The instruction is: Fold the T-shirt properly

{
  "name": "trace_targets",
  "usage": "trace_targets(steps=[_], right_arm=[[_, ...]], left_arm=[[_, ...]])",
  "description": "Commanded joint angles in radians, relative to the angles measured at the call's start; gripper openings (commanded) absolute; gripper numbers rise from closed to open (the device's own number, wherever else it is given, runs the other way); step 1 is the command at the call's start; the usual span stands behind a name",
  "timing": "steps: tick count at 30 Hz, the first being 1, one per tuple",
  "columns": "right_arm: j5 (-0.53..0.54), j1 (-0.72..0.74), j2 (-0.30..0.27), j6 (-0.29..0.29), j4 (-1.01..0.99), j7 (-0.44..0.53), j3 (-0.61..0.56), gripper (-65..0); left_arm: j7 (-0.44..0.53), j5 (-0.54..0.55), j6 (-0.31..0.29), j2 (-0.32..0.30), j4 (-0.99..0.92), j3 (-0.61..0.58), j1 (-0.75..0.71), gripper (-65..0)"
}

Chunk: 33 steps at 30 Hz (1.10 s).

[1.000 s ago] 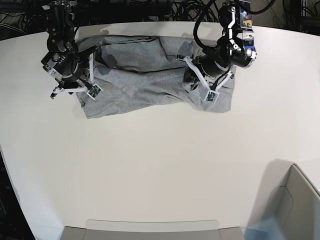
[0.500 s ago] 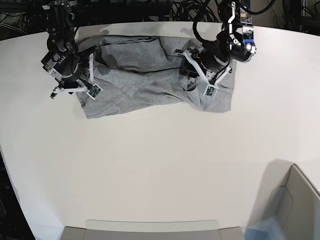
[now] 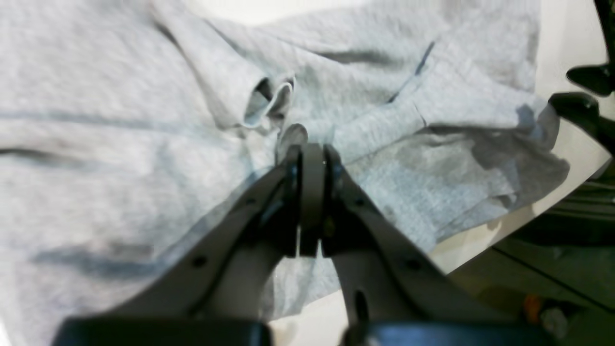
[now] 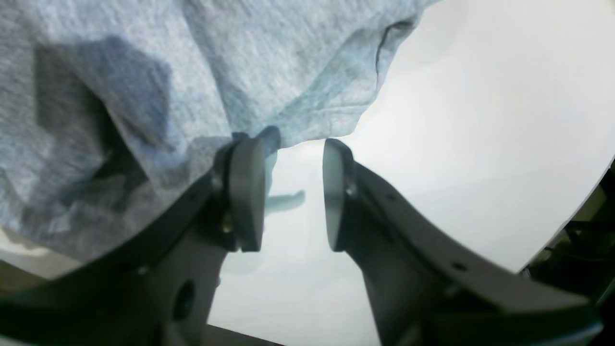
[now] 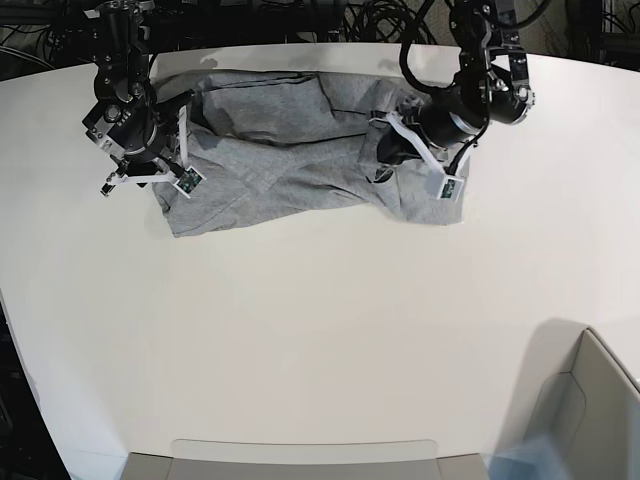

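Note:
The heather-grey T-shirt (image 5: 290, 150) lies crumpled along the far side of the white table (image 5: 320, 320), plain side showing. My left gripper (image 5: 390, 160) is over the shirt's right part. In the left wrist view the left gripper (image 3: 311, 153) is shut, with nothing between its tips. My right gripper (image 5: 150, 182) sits at the shirt's left edge. In the right wrist view the right gripper (image 4: 293, 192) is open over bare table, one finger (image 4: 247, 192) well above the hem of the T-shirt (image 4: 144, 72).
A grey box (image 5: 590, 410) stands at the near right corner and a grey strip (image 5: 300, 455) runs along the near edge. Black cables (image 5: 300, 15) crowd the space behind the table. The table's far edge (image 3: 480, 240) runs close to the shirt.
My left gripper opened wide, shifted a little to the right over the shirt and closed. The right arm has stayed in place, open.

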<state>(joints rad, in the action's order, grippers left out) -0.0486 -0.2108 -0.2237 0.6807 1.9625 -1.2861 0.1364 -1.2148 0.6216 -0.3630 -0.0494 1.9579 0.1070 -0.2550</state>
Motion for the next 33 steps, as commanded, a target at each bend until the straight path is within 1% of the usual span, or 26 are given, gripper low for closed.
trace_targets(steps=[1, 5, 10, 13, 16, 18, 19, 21, 22, 24, 26, 30, 33], right_arm=[[-0.001, 0.009, -0.009, 0.017, 0.015, 0.006, 0.007, -44.1], [-0.001, 0.009, -0.009, 0.017, 0.015, 0.007, 0.013, -44.1], [-0.001, 0.009, -0.009, 0.017, 0.015, 0.007, 0.013, -44.1], [-0.001, 0.009, -0.009, 0.017, 0.015, 0.007, 0.012, -44.1], [-0.001, 0.011, -0.009, 0.017, 0.015, 0.007, 0.007, -44.1], [-0.001, 0.012, -0.009, 0.017, 0.015, 0.007, 0.007, -44.1], [-0.001, 0.014, -0.009, 0.017, 0.015, 0.007, 0.007, -44.1], [-0.001, 0.015, -0.009, 0.017, 0.015, 0.007, 0.007, -44.1], [-0.001, 0.015, -0.009, 0.017, 0.015, 0.007, 0.007, -44.1], [-0.001, 0.015, -0.009, 0.017, 0.015, 0.007, 0.006, -44.1], [-0.001, 0.015, -0.009, 0.017, 0.015, 0.007, 0.006, -44.1], [-0.001, 0.014, -0.009, 0.017, 0.015, 0.007, 0.013, -44.1], [-0.001, 0.012, -0.009, 0.017, 0.015, 0.007, 0.013, -44.1]], left_arm=[[0.013, 0.011, -0.001, 0.001, 0.021, 0.024, 0.004, -65.0], [0.013, 0.011, -0.001, -0.002, 0.021, 0.073, 0.007, -65.0], [0.008, 0.019, -0.001, 0.000, 0.021, 0.070, 0.004, -65.0], [0.003, 0.050, -0.001, 0.003, 0.036, 0.066, 0.001, -65.0], [0.007, 0.080, 0.002, 0.003, 0.038, 0.024, -0.016, -65.0], [0.008, 0.082, 0.003, 0.003, 0.039, -0.005, -0.020, -65.0], [0.008, 0.082, 0.005, 0.003, 0.041, -0.031, -0.020, -61.8], [0.013, 0.080, 0.008, 0.000, 0.056, -0.062, -0.022, -53.5], [0.014, 0.077, 0.020, 0.001, 0.071, -0.066, -0.023, -52.2], [0.014, 0.082, 0.077, 0.001, 0.077, -0.072, -0.023, -53.1], [0.014, 0.082, 0.104, 0.001, 0.077, -0.072, -0.019, -53.8], [0.017, 0.074, 0.104, -0.002, 0.077, -0.063, -0.017, -53.9], [0.048, 0.053, 0.104, -0.005, 0.056, 0.006, -0.017, -56.4]])
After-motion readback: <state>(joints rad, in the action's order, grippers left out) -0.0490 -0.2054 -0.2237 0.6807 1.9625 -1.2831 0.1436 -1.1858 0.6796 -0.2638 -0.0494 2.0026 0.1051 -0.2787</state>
